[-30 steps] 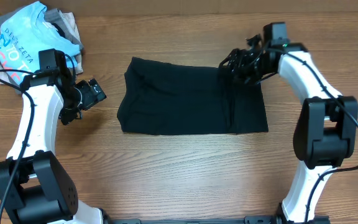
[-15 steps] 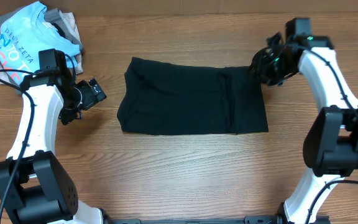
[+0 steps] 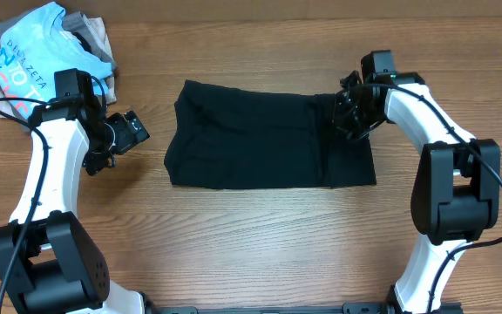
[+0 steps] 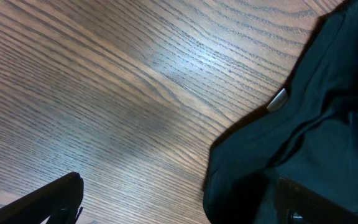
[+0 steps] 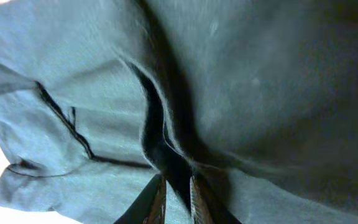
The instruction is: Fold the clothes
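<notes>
The clothes (image 3: 268, 135), a plain black garment, lie flat in a wide rectangle at the table's middle. My right gripper (image 3: 350, 113) is down on their upper right part. In the right wrist view its jaws (image 5: 176, 194) stand almost together, not yet pinching a raised fold of the black fabric (image 5: 166, 146). My left gripper (image 3: 134, 131) hangs open just left of the garment, apart from it. In the left wrist view its fingers (image 4: 51, 198) stand wide over bare wood, with the garment's edge (image 4: 303, 130) and a small white label (image 4: 278, 99) at the right.
A pile of other garments lies at the back left corner: a light blue tee with lettering (image 3: 24, 52) on grey and beige pieces (image 3: 94, 35). The wooden tabletop (image 3: 251, 235) runs bare in front of the black garment.
My right gripper swung out to the right past the garment's edge, came back left onto its upper right part, and is closing near a fold. The left arm has not moved.
</notes>
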